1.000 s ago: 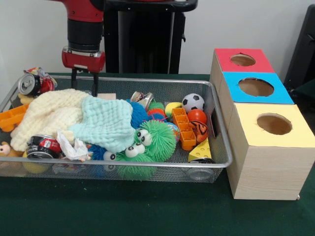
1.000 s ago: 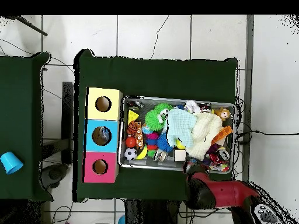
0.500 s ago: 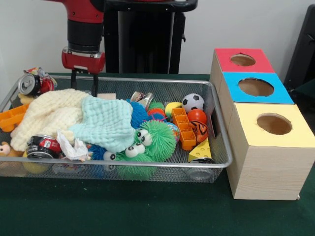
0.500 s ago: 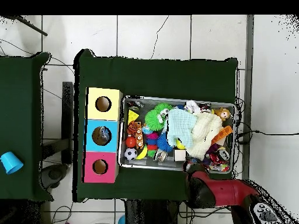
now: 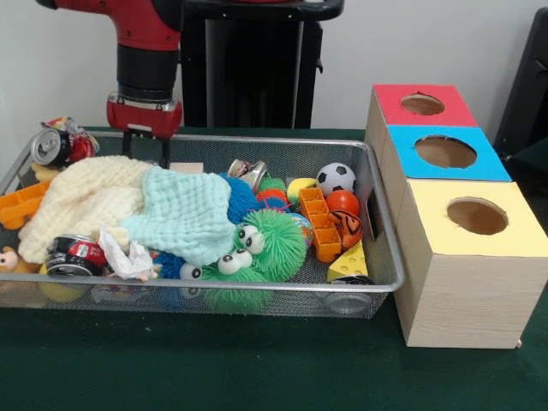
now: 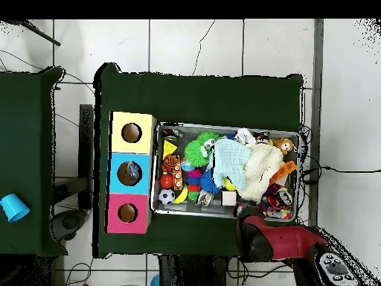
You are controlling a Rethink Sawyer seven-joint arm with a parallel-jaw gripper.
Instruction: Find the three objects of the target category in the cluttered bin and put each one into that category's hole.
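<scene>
The wire mesh bin sits on the green table, full of toys; it also shows in the overhead view. No see-through bottle with a blue label shows plainly. A clear plastic shape lies behind the mesh at the bin's front right corner. My gripper hangs over the bin's far left rim, open and empty, just behind the cream cloth. In the overhead view only the red arm shows at the bin's lower right corner.
A mint cloth and the cream cloth cover much of the bin. Around them lie green spiky balls, drink cans, a soccer ball and orange blocks. Right of the bin stand boxes with red, blue and yellow holes.
The arm's upper links have swung sideways. The gripper has shifted only slightly and stays over the bin's far left rim, still open and empty.
</scene>
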